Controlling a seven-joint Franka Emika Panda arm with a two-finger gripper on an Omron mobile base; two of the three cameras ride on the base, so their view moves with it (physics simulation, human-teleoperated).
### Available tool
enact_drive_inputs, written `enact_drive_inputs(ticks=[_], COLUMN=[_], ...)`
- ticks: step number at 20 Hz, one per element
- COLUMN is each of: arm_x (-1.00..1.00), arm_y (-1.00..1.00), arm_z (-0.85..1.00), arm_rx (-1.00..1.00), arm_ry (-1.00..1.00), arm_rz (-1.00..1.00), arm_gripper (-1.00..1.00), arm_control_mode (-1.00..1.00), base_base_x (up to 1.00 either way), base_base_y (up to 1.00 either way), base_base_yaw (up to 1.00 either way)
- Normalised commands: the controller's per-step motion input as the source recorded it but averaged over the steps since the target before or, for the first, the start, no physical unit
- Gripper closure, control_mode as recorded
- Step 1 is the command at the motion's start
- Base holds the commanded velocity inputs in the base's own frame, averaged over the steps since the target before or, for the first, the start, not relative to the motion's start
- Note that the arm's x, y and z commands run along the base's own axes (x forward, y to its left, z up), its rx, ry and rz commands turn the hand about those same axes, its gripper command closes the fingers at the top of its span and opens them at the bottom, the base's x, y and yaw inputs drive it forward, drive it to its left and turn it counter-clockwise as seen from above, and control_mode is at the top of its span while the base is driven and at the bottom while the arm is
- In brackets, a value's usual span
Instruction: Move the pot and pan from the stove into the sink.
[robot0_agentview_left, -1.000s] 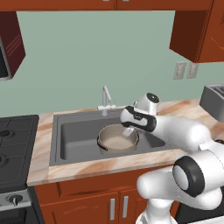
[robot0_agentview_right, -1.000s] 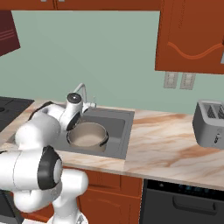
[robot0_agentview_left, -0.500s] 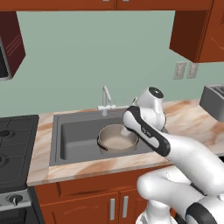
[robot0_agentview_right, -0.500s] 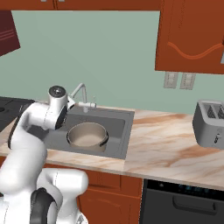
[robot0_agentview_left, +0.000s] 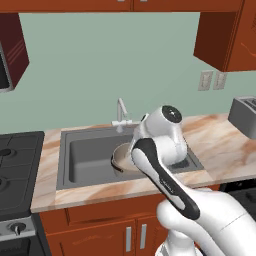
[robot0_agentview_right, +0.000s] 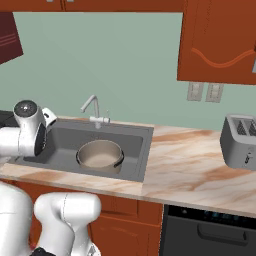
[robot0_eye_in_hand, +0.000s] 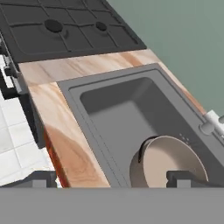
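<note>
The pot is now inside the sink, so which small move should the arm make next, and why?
Probably swing toward the stove to look for the pan. The pot sits upright in the sink, and the gripper is open with nothing between its fingertips. No pan lies on the burners that the hand view shows, so it must first be found.

Bright even rendered light, soft shadows, sharp, no glare

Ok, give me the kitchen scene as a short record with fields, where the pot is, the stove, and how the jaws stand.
pot: upright inside the sink, empty
sink: grey basin, faucet at its back edge
stove: burners in sight bare, no pan on them
gripper: jaws open, holding nothing, above the sink's near edge
toaster: on the counter, far right
</note>
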Motion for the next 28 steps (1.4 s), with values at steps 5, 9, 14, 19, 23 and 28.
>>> enact_drive_inputs(ticks=[5, 9, 14, 19, 23, 28], arm_x=[-0.46, -0.01, 0.0, 0.0, 0.0, 0.0], arm_y=[0.47, 0.0, 0.0, 0.0, 0.0, 0.0], arm_z=[0.35, 0.0, 0.0, 0.0, 0.0, 0.0], arm_rx=[0.01, 0.0, 0.0, 0.0, 0.0, 0.0], arm_ry=[-0.24, -0.01, 0.0, 0.0, 0.0, 0.0], arm_rz=[-0.02, 0.0, 0.0, 0.0, 0.0, 0.0], arm_gripper=[-1.0, -1.0, -1.0, -1.0, -1.0, -1.0], arm_control_mode=[-1.0, -1.0, -1.0, 1.0, 1.0, 1.0], base_base_x=[0.0, 0.0, 0.0, -0.05, -0.16, -0.17], base_base_y=[0.0, 0.0, 0.0, 0.22, 0.79, 0.98], base_base_yaw=[0.0, 0.0, 0.0, 0.0, -0.01, -0.03])
